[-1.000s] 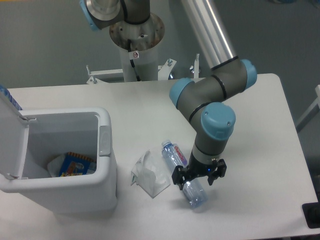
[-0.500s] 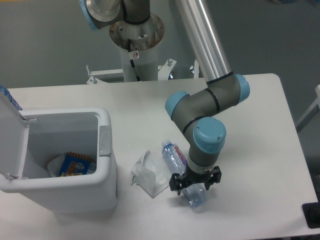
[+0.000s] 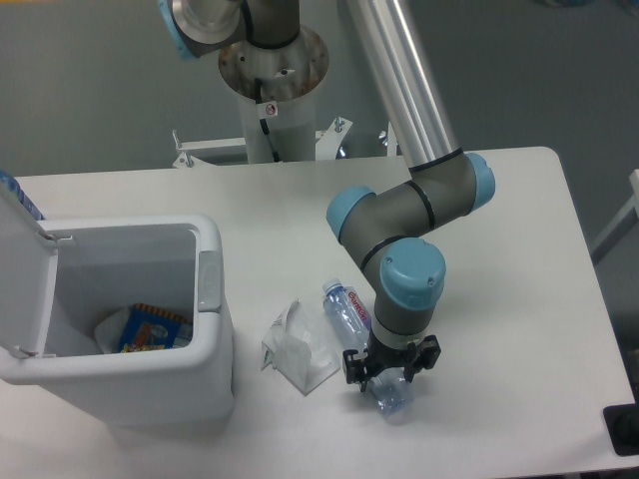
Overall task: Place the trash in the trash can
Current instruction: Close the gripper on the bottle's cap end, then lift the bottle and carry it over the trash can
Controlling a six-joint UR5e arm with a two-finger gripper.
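As the claw [image 3: 390, 368] stands low over the bottle [image 3: 366, 344], its fingers straddle the lower body; closure I cannot tell. The bottle's long axis runs up-left from it, flat on the counter [image 3: 499, 299].

The tool [image 3: 390, 365] sits low over the bottle [image 3: 365, 341], with the wrapper [image 3: 297, 349] just to its left on the counter [image 3: 519, 329]. Farther left the trash can [image 3: 140, 384] stands open-topped, its lid [image 3: 20, 269] raised on the left side, a printed packet [image 3: 152, 329] inside. Bare counter spreads right of the tool and behind it.
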